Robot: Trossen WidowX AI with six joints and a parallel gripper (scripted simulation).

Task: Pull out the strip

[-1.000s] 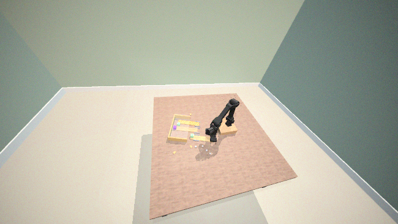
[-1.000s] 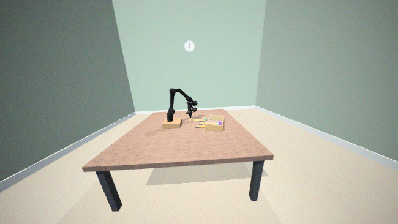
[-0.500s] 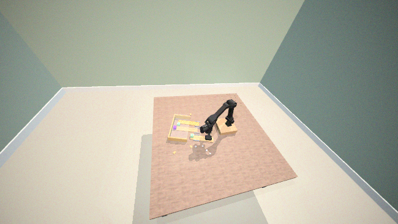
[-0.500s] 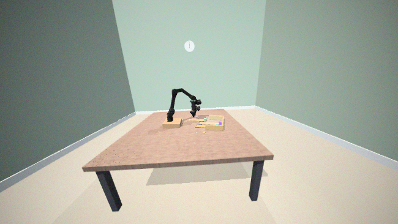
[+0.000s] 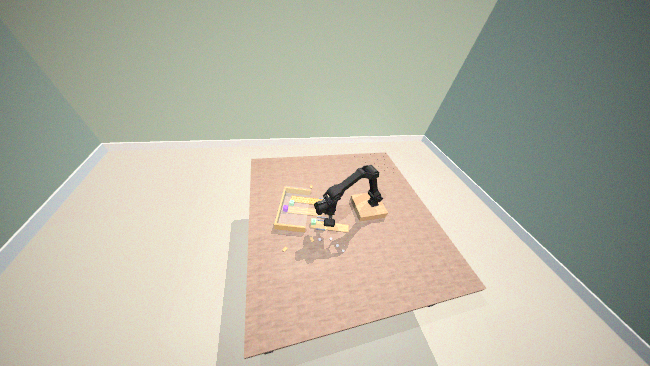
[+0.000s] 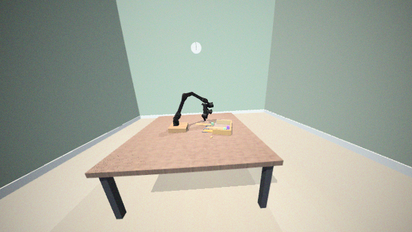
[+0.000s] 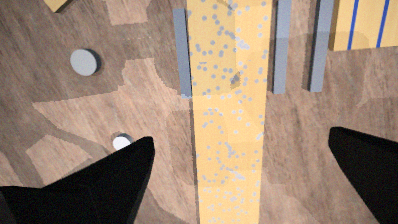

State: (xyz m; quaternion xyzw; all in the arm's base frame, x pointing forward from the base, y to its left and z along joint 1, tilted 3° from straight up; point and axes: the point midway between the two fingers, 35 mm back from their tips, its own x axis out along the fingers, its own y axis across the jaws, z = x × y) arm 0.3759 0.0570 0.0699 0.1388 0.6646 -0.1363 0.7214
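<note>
the dotted strip (image 7: 230,120) runs lengthwise down the middle of the wrist view, pale yellow with grey speckles, lying flat on the wooden table (image 7: 75,110); in the top view it shows as a yellow strip (image 5: 336,227) lying just outside the open side of the low wooden tray (image 5: 286,227), with a small greenish cube (image 5: 313,220) sitting near its tray end, though whether that cube carries a label is too small to tell. the gripper (image 7: 240,170) hangs above the middle of the strip with its dark fingers spread wide to either side of it, holding nothing. grey rails (image 7: 182,52) flank the strip further up, and a second strip with blue lines (image 7: 362,22) lies beyond them at the upper right. a grey disc (image 7: 83,62) and a small white disc (image 7: 121,142) rest on the table to the left. a purple cube (image 5: 285,208) sits inside the tray, and the arm's base stands on a wooden block (image 5: 369,206) nearby
</note>
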